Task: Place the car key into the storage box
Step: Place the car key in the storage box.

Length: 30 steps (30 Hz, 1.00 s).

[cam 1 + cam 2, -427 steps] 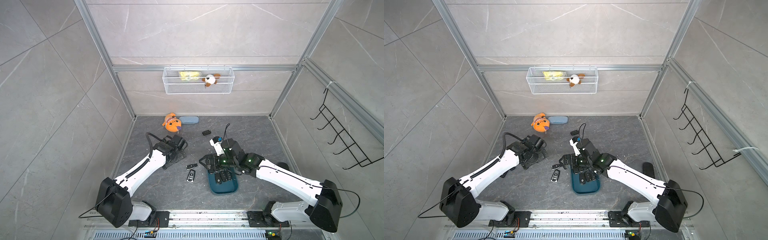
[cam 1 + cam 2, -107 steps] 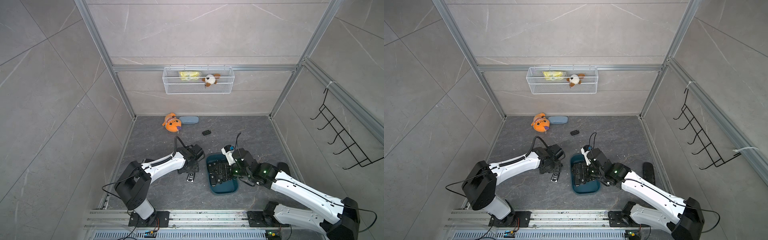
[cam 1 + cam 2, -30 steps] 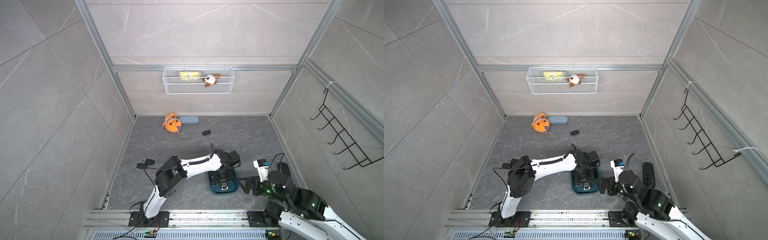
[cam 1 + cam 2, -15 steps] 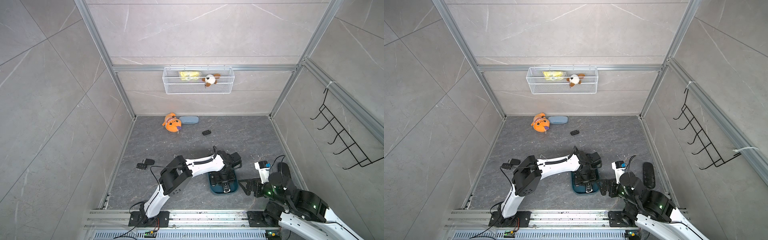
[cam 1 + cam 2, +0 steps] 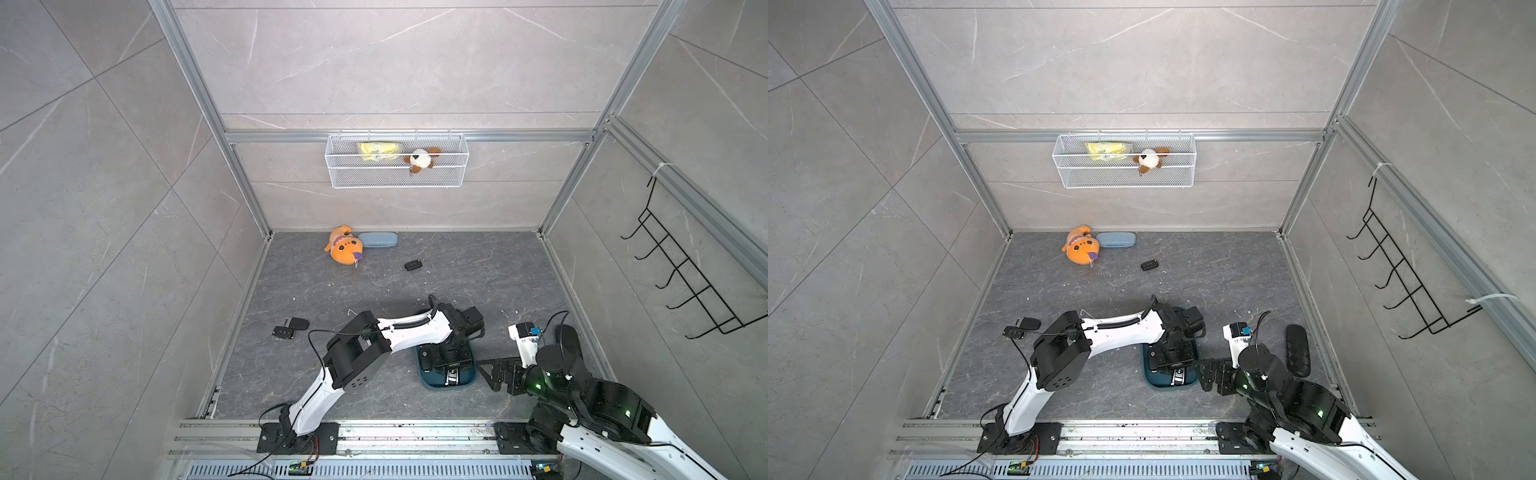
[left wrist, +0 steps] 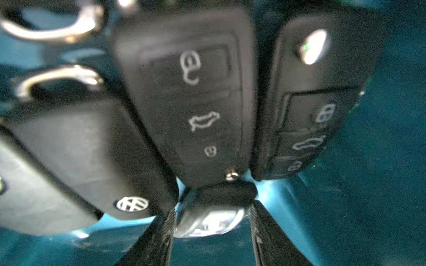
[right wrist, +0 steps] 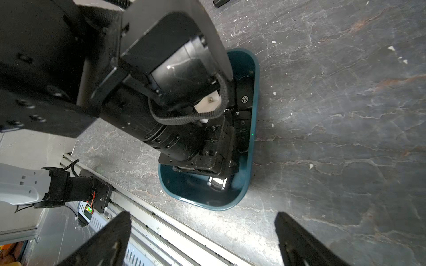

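The left jaws are down inside the box (image 5: 424, 376), which sits on the desk (image 5: 374, 291) near the front rail. In the left wrist view their two fingers (image 6: 159, 239) flank the silver end of the key (image 6: 209, 218). The key lies low in the box, at the end nearer the rail, and in a top view its bright end shows just past the wrist (image 5: 451, 376). It butts against three black fobs (image 6: 191, 103) packed side by side across the teal floor. The left jaws stand partly open, about as wide as the key. The close view is blurred, so I cannot tell whether the pads press the key or stand just clear of it. The right jaws are spread wide and hold nothing. They hang above the desk just beside the box, on its right, and point toward it. In the right wrist view their fingers (image 7: 103, 241) are far apart, with only bare desk and rail between them and the box rim (image 7: 251, 149) beyond. Well apart from the box, a lone fob (image 5: 413, 265) lies mid-desk. A pair of fobs (image 5: 291, 327) lies close together near the left wall.
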Available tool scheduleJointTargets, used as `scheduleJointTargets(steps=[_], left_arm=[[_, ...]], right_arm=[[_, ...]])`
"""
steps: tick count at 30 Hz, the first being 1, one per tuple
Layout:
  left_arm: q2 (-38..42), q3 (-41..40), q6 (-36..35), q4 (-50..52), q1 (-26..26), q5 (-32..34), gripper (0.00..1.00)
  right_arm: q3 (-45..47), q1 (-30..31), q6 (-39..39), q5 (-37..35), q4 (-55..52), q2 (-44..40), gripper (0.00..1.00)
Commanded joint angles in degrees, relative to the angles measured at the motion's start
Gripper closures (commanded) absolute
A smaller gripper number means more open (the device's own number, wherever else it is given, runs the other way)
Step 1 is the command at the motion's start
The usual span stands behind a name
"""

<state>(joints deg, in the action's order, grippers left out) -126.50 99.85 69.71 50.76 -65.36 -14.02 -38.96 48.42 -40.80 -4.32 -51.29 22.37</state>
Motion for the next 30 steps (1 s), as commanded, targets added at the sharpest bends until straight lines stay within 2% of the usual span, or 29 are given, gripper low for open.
scheduleJointTargets(steps=[1,11,20,25,30], left_arm=[[0.71,1.21,0.25,1.41,0.03,-0.30,0.44],[5.52,1.65,-0.14,2.87,0.23,4.42,0.44],[12.78,0.82,-2.88,6.95,1.72,12.99,0.41],[18.60,-2.97,-5.35,7.30,3.99,18.64,0.31],[25.27,-9.28,-6.76,7.16,8.16,22.65,0.07]], right_arm=[[0.47,0.36,-0.76,-0.21,-0.80,-0.31,0.01],[-0.70,0.36,0.71,0.19,0.38,1.52,0.01],[-3.32,0.35,2.89,0.84,5.10,8.12,0.00],[-5.52,0.36,4.48,1.69,8.92,14.37,0.01],[-7.51,0.31,5.63,2.46,12.35,21.53,0.01]])
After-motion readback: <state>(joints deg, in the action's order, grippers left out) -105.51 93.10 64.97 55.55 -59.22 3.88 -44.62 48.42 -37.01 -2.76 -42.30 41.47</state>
